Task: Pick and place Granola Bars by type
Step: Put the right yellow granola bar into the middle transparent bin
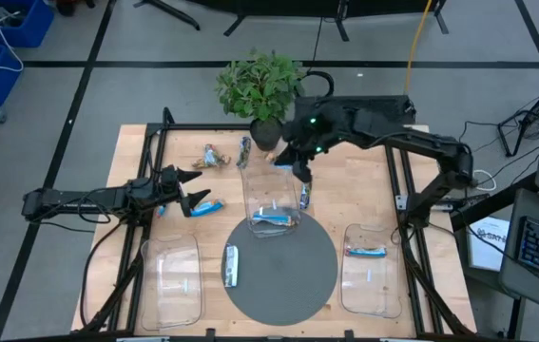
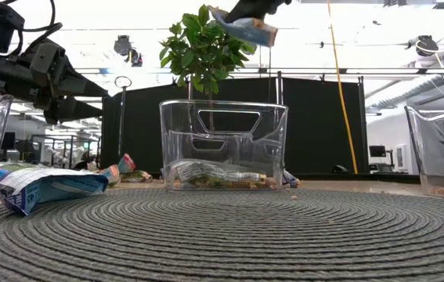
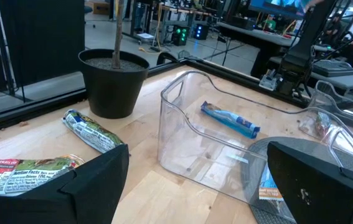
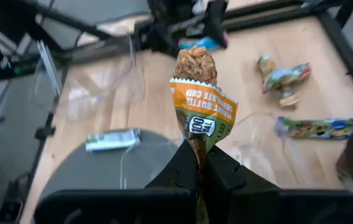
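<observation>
The right gripper (image 4: 196,163) is pinching the upper end of an orange-and-white crinkled foil granola bar (image 4: 202,111), its two dark fingers closed tight on the wrapper so the bar is hanging down below them. In the high view this gripper (image 1: 299,171) is hanging over the far edge of the light wooden tabletop (image 1: 364,195), just beside the black plastic pot (image 1: 267,133) of a small leafy green plant (image 1: 259,84) and above the far end of a clear, rigid, round-cornered plastic tray (image 1: 271,198).

That middle tray is sitting half on a round grey woven mat (image 1: 283,271) with a ribbed spiral texture, and a shiny blue-and-white wrapped bar (image 1: 274,218) is lying flat inside it. A blue-wrapped bar (image 1: 304,197) is resting on the wood just beside the tray's right wall.

The left gripper (image 1: 185,187) is hovering low over the left side of the table with its dark fingers spread wide and holding nothing; a blue-and-white foil bar (image 1: 202,206) is lying near its tips. Two more crumpled wrappers, a brown-gold bar (image 1: 215,157) and a slim green-blue bar (image 1: 244,149), are lying near the far edge. A silver-white bar (image 1: 231,265) is lying on the mat's left rim, an empty-looking clear tray (image 1: 171,280) is standing at near left, and a third clear tray (image 1: 371,271) at near right is holding a blue-and-red bar (image 1: 365,252).
</observation>
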